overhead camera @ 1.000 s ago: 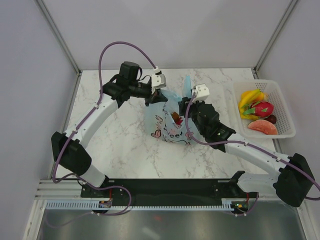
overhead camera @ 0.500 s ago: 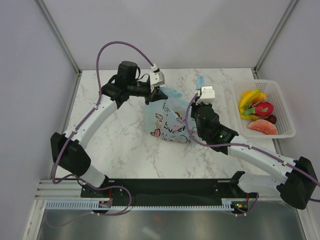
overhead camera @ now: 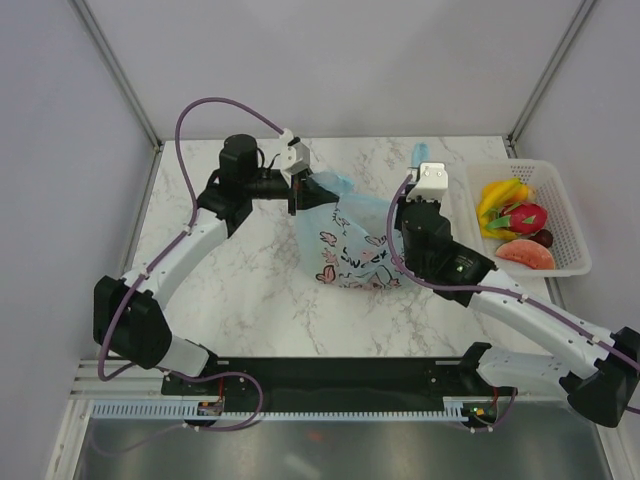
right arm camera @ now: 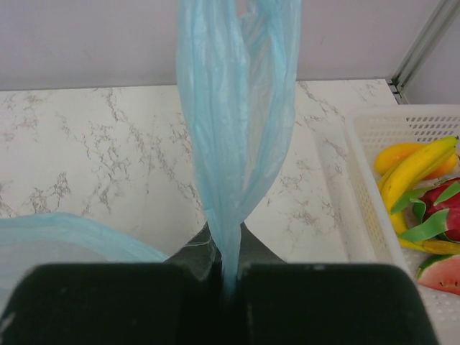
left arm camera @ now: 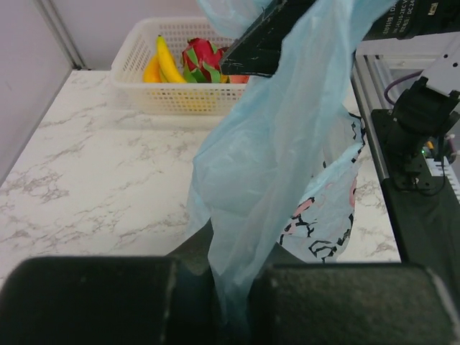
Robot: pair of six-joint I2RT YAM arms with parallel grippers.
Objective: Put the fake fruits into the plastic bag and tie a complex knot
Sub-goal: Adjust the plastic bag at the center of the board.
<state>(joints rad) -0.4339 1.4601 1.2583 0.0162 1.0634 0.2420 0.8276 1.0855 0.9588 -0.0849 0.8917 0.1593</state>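
Observation:
The plastic bag [overhead camera: 350, 245], light blue with pink doodles, lies stretched between both grippers at mid-table. My left gripper [overhead camera: 297, 197] is shut on the bag's left handle film [left arm camera: 287, 158], which runs down into the narrow gap between its jaws [left arm camera: 233, 302]. Shut on the other handle is my right gripper [overhead camera: 402, 213]; that handle's twisted strip [right arm camera: 237, 144] rises out of the jaws [right arm camera: 228, 280]. The fake fruits lie in the basket at the right: yellow bananas [overhead camera: 500, 193], dragon fruit [overhead camera: 526, 216], an orange-red slice [overhead camera: 525, 255] and a dark ball [overhead camera: 543, 238].
A white mesh basket [overhead camera: 573, 225] stands at the table's right edge, close to the right arm's wrist; it shows too in the left wrist view [left arm camera: 180, 100] and the right wrist view [right arm camera: 363, 187]. Grey walls close in the marble table [overhead camera: 230, 290].
The right gripper closed on the bag's right handle and pulled it right and back. The left gripper moved left with its handle, so the bag is spread wider and has shifted slightly right.

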